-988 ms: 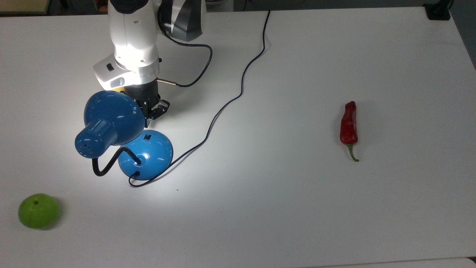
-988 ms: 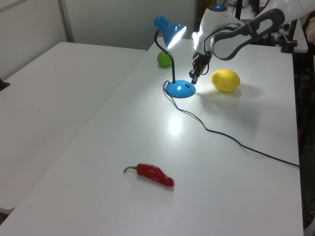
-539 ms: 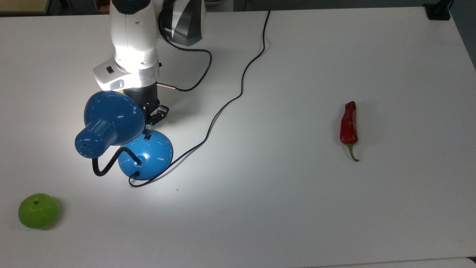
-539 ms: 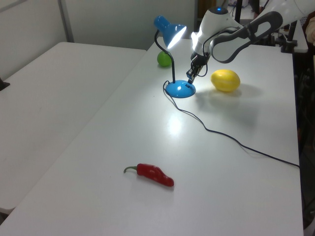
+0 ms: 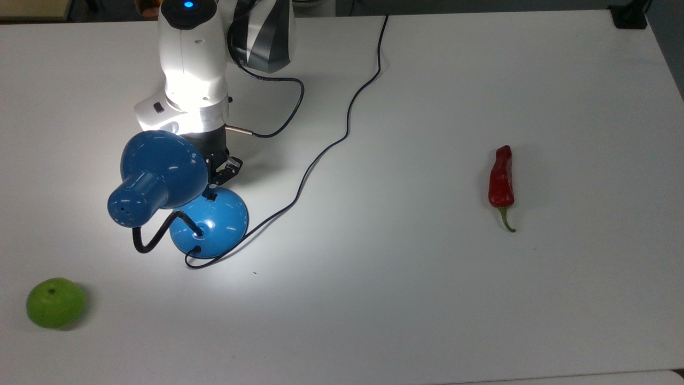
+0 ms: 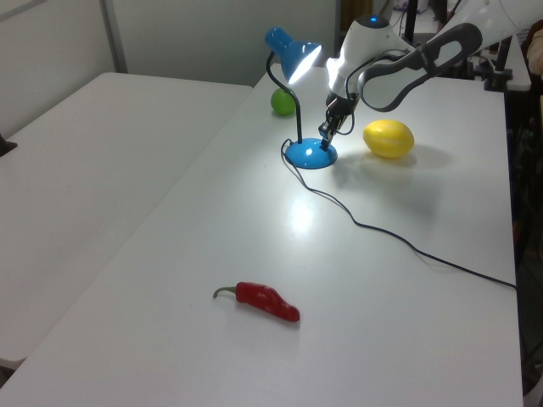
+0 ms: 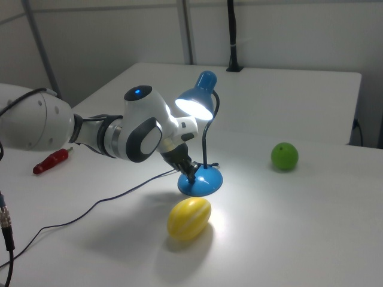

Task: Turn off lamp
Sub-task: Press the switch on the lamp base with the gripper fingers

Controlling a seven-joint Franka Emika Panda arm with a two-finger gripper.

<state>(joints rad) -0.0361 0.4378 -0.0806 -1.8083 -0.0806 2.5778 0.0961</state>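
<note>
Lamp [image 5: 160, 182] is lit — gripper [image 5: 215, 184], fingers pinched nearly together and empty, sits right at the switch [image 5: 211, 197]. An off-centre push could just skid the base [image 5: 214, 222] toward the lemon [image 6: 389, 138].

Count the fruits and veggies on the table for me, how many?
3. A red chili pepper lies alone at the top view's right, a green apple at its lower left, and a yellow lemon beside the lamp's base.

The lamp [image 5: 160, 184] is lit: in the right view its shade glows white inside at upper centre. It throws a bright pool on the white table [image 5: 427, 294], fading towards the frame edges. The yellow lemon [image 7: 189, 218] casts a soft shadow towards the lower left. Glossy highlights dot the shade.
</note>
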